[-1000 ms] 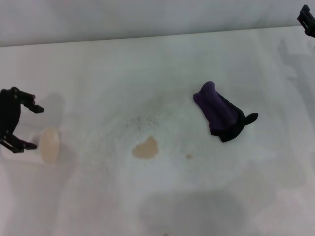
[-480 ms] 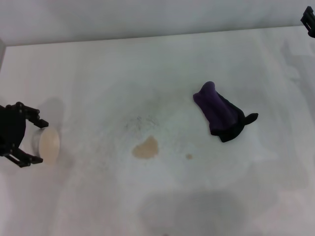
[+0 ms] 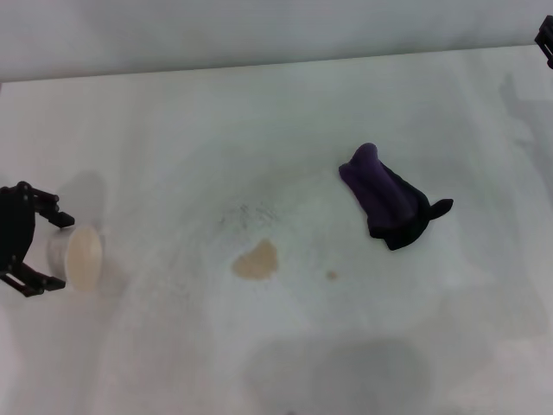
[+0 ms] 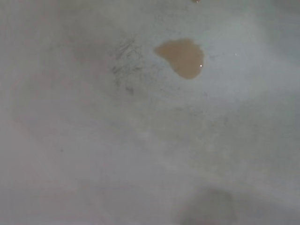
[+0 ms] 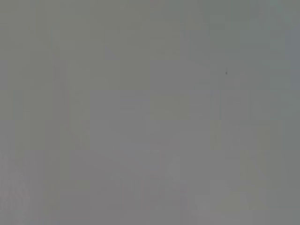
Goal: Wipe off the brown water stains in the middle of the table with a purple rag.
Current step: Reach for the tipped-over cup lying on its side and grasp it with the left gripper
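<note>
The brown water stains are a tan blotch [image 3: 257, 260] and a tiny dot [image 3: 332, 275] in the middle of the white table [image 3: 173, 130]. The blotch also shows in the left wrist view [image 4: 182, 57]. The purple rag [image 3: 386, 197] lies bundled to the right of the stains, its blackish end toward the right, and nothing touches it. My left gripper [image 3: 59, 252] is open at the far left edge, its fingers on either side of a white paper cup [image 3: 78, 257] lying on its side. My right gripper [image 3: 546, 39] barely shows at the top right corner.
A faint grey speckled smudge [image 3: 249, 213] lies just behind the blotch and also shows in the left wrist view [image 4: 125, 65]. A dark shadow covers the table's near edge. The right wrist view shows only plain grey.
My left gripper has moved down and slightly left beside the cup, which shifted a little left. The right gripper has drawn further out of the top right corner. Rag and stains are unchanged.
</note>
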Action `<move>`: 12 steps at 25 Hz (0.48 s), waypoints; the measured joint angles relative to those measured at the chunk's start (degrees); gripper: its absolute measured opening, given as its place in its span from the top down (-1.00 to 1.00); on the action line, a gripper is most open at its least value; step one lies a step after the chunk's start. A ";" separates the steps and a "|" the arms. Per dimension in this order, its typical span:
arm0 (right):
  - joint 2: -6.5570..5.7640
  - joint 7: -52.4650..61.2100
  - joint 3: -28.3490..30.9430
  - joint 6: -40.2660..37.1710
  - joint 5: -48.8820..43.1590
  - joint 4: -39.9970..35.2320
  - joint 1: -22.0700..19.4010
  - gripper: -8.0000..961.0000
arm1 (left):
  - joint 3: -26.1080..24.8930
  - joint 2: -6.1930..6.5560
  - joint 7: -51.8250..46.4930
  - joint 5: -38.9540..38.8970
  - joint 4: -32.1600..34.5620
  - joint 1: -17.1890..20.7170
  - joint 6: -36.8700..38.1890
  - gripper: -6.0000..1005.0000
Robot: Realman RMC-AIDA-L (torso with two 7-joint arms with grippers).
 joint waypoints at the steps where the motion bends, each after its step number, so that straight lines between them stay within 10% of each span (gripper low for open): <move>1: 0.01 0.00 0.00 0.00 0.00 0.00 0.00 -0.73 | 0.00 0.00 0.00 0.10 0.00 0.00 0.00 -0.76; 12: 0.22 0.00 0.00 0.01 0.00 0.06 0.05 -0.73 | 0.00 -0.30 0.01 1.50 0.57 0.73 -3.08 -0.76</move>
